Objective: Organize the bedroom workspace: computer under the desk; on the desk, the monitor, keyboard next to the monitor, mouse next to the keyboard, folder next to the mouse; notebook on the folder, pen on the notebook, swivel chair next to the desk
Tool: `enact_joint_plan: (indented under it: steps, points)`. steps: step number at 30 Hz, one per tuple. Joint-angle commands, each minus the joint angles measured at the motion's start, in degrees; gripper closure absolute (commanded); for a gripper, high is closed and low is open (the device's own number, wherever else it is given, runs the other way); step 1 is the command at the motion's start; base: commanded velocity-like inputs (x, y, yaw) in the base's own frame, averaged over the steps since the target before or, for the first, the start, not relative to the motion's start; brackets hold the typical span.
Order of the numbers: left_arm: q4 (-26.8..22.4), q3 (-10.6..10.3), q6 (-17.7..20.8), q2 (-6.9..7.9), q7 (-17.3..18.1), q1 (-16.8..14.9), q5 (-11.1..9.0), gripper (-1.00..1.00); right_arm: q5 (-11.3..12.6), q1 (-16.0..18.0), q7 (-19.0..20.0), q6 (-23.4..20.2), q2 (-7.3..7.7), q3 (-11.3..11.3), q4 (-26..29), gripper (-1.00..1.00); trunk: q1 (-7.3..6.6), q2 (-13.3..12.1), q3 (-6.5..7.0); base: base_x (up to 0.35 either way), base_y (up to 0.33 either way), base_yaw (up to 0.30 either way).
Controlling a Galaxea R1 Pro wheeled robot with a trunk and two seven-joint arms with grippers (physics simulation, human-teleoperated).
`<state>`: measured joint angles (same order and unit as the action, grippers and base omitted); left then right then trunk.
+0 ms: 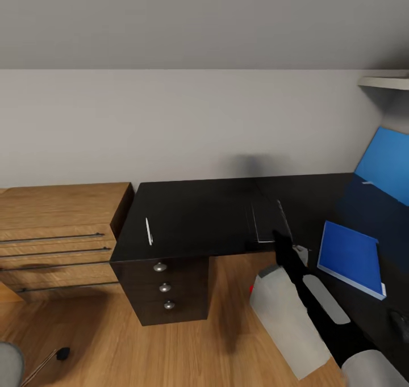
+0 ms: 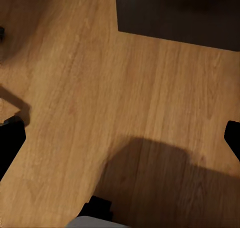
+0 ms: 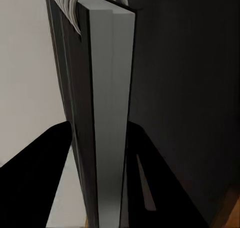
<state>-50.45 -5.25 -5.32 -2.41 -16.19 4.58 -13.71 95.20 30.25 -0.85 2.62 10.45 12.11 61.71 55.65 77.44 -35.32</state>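
Grey-walled bedroom (image 1: 170,114), sloped ceiling, wood plank floor (image 1: 227,330). Notebook (image 3: 102,112) sits clamped edge-on between the right gripper's (image 3: 102,188) two black fingers, so that claw is closed down to the book's thickness; spiral wire binding visible at its far end. From the head camera the notebook (image 1: 271,221) reads as a thin dark slab, tilted, over the black desk (image 1: 199,217) near the inner corner of the L, ahead of the right gripper (image 1: 282,244). Can't tell if it touches the desktop.

Blue folder (image 1: 349,256) lies flat on the right wing of the desk, just right of the gripper. Pen (image 1: 148,231) lies on the left part of the desktop, near the front edge, well apart from the notebook. Computer (image 1: 284,324) stands on the floor under the right wing, below the right arm, red spot on its side.

Three silver-knobbed drawers (image 1: 165,287) under the desk's left end; light wooden chest (image 1: 57,234) just left of the desk. Blue back panel (image 1: 386,163) at far right.

Left gripper (image 2: 120,138): fingertips spread wide over bare floor, nothing held.
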Motion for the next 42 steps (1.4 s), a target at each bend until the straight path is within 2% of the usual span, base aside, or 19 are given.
enact_joint_plan:
  steps: [1, 2, 3, 6, 10, 19, 36, 42]
  points:
    - [0.0, -0.2, -0.2, 0.04, -0.3, 0.0, -0.6, -1.0, 1.7, -1.0, -0.8, 0.4, 0.54, -0.8, 1.7, 1.0, 0.01, 0.0, -0.03, 0.0, 0.0, -0.017]
    - [0.0, -0.2, -0.2, 0.04, -0.3, 0.0, -0.6, -1.0, 2.2, -1.4, -1.0, 0.5, 0.7, -1.4, 2.2, 1.0, 0.01, 0.0, -0.01, 0.0, 0.0, -0.033]
    - [0.0, -0.2, -0.2, 0.04, -0.3, 0.0, -0.6, -1.0, 3.1, -2.1, -1.6, 0.6, 1.0, -3.2, 3.2, 1.0, 0.01, 0.0, 0.03, 0.0, 0.0, -0.098]
    - [0.0, -0.3, -0.2, 0.04, -0.3, 0.0, -0.6, -1.0, 4.0, -2.7, -2.2, 0.7, 1.26, -7.6, 4.1, 1.0, 0.01, 0.0, 0.08, 0.0, 0.0, -0.194]
    - [0.0, -0.3, -0.2, 0.04, -0.3, 0.0, -0.6, -1.0, 4.3, -2.9, -3.5, 0.7, 1.31, -10.7, 4.3, 1.0, 0.01, 0.0, 0.09, 0.0, 0.0, -0.25]
    - [0.0, -0.3, -0.3, 0.04, -0.3, 0.0, -0.6, -1.0, 4.3, -3.0, -3.9, 0.7, 1.25, -12.6, 4.1, 1.0, 0.01, 0.0, 0.09, 0.0, 0.0, -0.264]
    - [0.0, -0.4, -0.3, 0.04, -0.4, 0.0, -0.6, -1.0, 4.2, -2.9, -3.9, 0.7, 1.15, -12.7, 4.0, 1.0, 0.01, 0.0, 0.09, 0.0, 0.0, -0.259]
    - [0.0, -0.4, -0.3, 0.04, -0.3, 0.0, -0.6, -1.0, 4.2, -2.9, -3.7, 0.6, 1.15, -12.7, 3.9, 1.0, 0.01, 0.0, 0.09, 0.0, 0.0, -0.048]
